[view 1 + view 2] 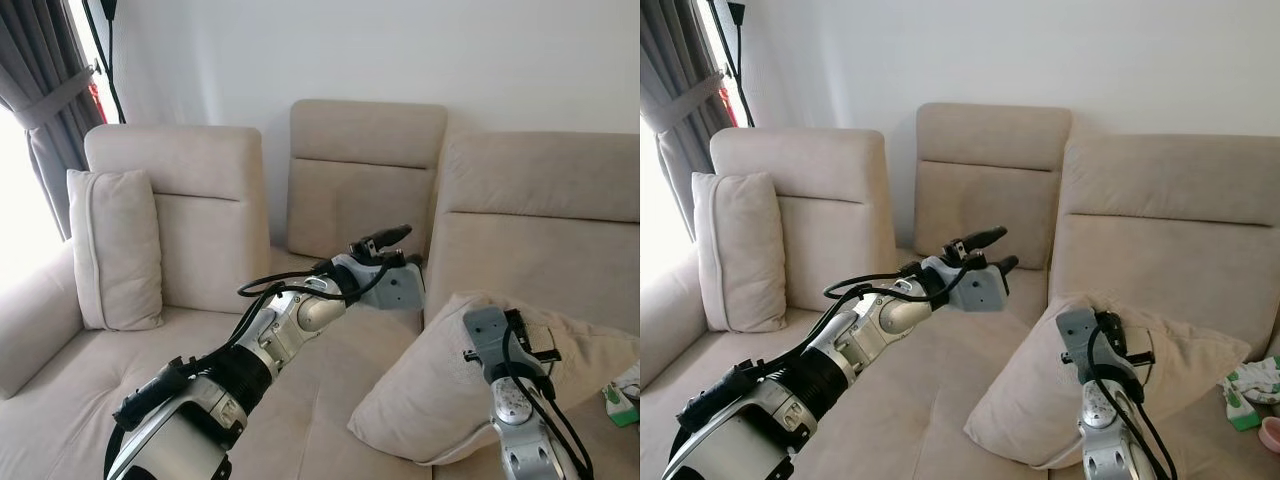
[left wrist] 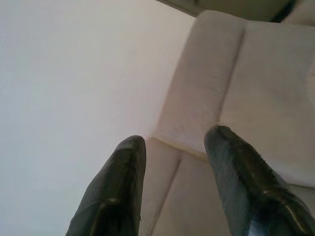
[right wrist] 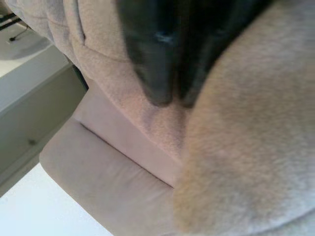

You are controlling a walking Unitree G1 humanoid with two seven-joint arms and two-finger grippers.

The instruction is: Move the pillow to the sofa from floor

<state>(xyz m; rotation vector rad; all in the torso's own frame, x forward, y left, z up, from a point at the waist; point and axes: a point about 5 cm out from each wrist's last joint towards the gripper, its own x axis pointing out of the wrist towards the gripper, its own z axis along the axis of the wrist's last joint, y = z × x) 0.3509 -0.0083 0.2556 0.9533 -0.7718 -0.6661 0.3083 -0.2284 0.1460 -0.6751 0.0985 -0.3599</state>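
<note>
Nearest me, my right gripper (image 3: 170, 101) presses into the pillow (image 1: 440, 390), its fingers pinched together on a fold of the fabric, as the right wrist view shows close up. The head views add that the pillow lies on the seat of the sofa (image 1: 360, 150), tilted against the right backrest. Farther along the sofa, my left gripper (image 2: 174, 147) hangs above the middle seat, its fingers (image 2: 123, 177) narrowly parted on nothing; the left wrist view looks past them to the backrest and wall (image 2: 74, 73). A second cushion (image 1: 115, 245) stands upright at the sofa's left end.
</note>
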